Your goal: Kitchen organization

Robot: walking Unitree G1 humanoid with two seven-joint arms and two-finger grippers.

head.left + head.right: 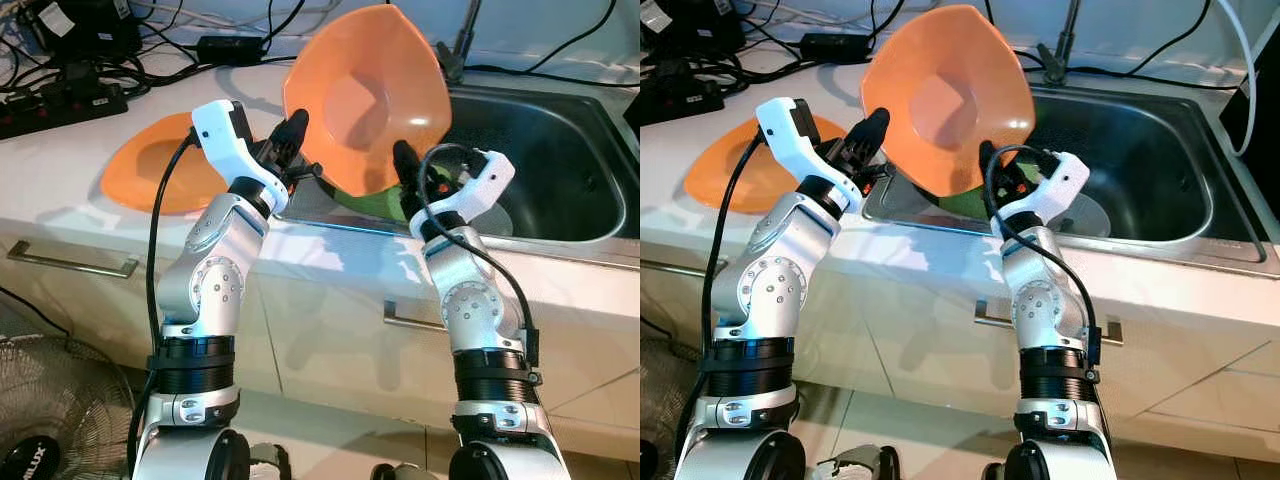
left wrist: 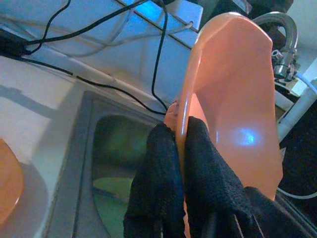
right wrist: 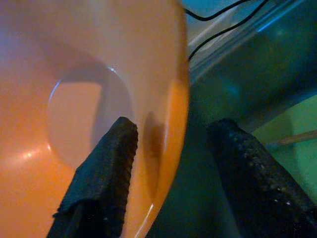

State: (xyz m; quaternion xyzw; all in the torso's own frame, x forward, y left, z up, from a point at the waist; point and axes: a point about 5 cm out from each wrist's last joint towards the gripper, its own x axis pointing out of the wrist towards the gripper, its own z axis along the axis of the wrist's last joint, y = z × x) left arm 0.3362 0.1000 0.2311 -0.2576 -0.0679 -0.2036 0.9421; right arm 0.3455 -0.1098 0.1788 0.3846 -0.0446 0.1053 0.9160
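The orange bowl (image 1: 368, 95), tilted on edge above the sink (image 1: 560, 160), looks light, stiff and slick plastic, so its thin rim is the place to hold: the left pincer (image 2: 179, 144) is clamped there, the right pincer (image 3: 171, 148) gapes astride it.

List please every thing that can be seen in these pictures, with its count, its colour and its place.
orange plastic bowl: 1, orange, held tilted over the left end of the sink
orange plate: 1, orange, flat on the counter left of the sink
steel sink: 1, grey metal, set into the counter
green item: 1, green, in the sink under the bowl; kind unclear
white counter: 1, white, over drawers
black cables and power strip: several, black, back of the counter
floor fan: 1, grey, floor at lower left
left gripper: 1, black, pinching the bowl's rim
right gripper: 1, black, open across the bowl's lower rim
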